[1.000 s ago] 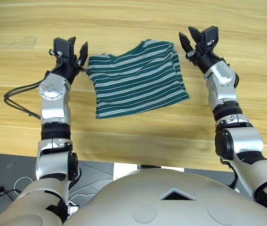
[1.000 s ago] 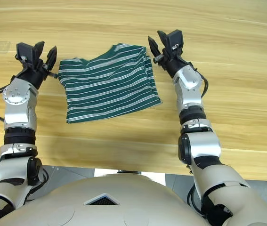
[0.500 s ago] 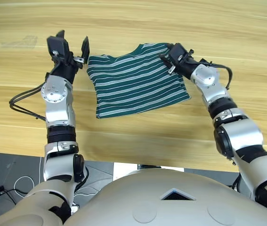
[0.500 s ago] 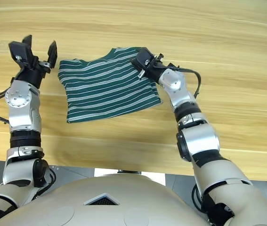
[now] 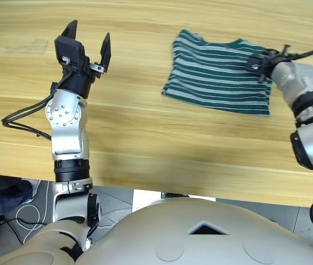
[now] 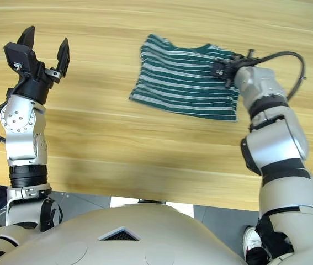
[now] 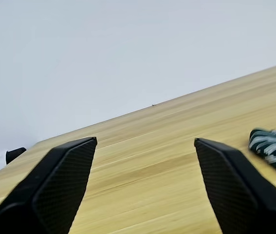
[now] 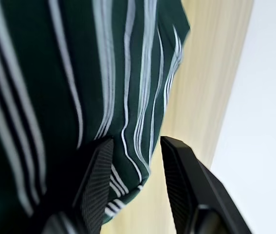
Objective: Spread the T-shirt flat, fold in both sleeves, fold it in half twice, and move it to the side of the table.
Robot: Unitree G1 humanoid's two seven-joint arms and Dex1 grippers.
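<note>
Fingers of the right tool pinch the folded T-shirt, plain in its wrist view; left tool gapes empty.

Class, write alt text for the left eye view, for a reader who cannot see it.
A folded dark green T-shirt with white stripes lies on the light wooden table, its right edge held by the right pincer. The left pincer is open, far to the left.
</note>
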